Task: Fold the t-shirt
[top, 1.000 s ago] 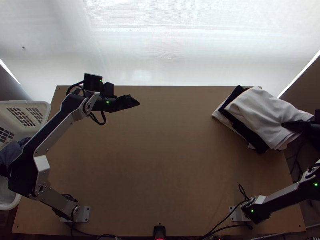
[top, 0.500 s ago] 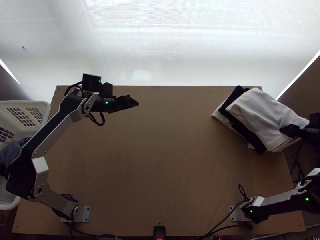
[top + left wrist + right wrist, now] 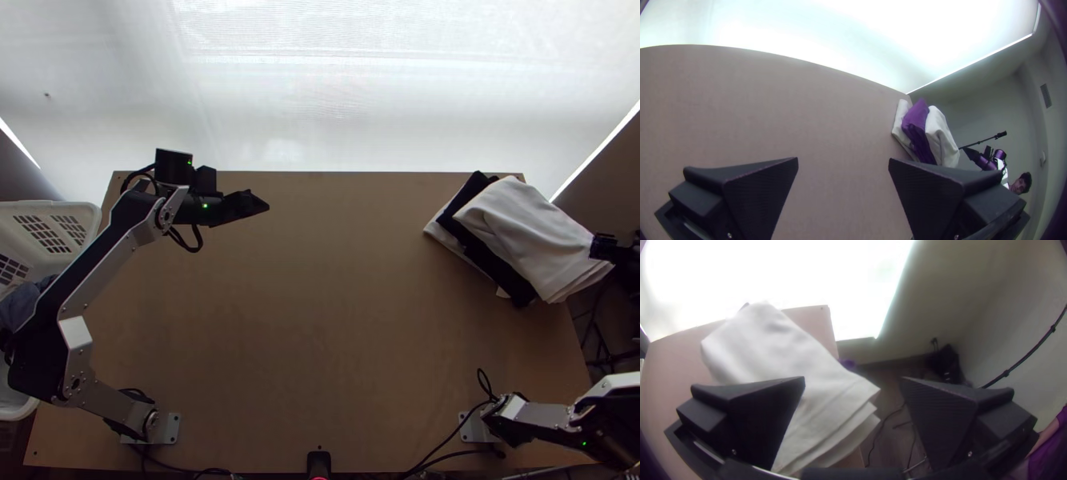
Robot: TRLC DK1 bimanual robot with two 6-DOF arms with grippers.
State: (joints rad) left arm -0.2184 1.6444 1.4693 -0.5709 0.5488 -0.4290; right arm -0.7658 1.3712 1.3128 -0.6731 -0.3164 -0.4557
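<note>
I have the white t-shirt lying at the far right corner of the table, folded into a slanting bundle, its outer end reaching out past the table's right edge. In the right wrist view I see several layered edges, one above another, at that outer end. Under the t-shirt's inner side a dark cloth sticks out, purple in my left wrist view, and beyond that the pale edge of another white cloth. My right gripper is at the t-shirt's outer end, its fingers spread wide with nothing pinched between them; one finger overlaps the fabric in the right wrist view, and I cannot tell whether it touches. My left gripper is over the far left part of the table, well apart from the t-shirt, and the left wrist view shows its two fingers parted too, gripping nothing. To the left of the table is a white basket with a blue-grey cloth in it, partly hidden by my left arm.
</note>
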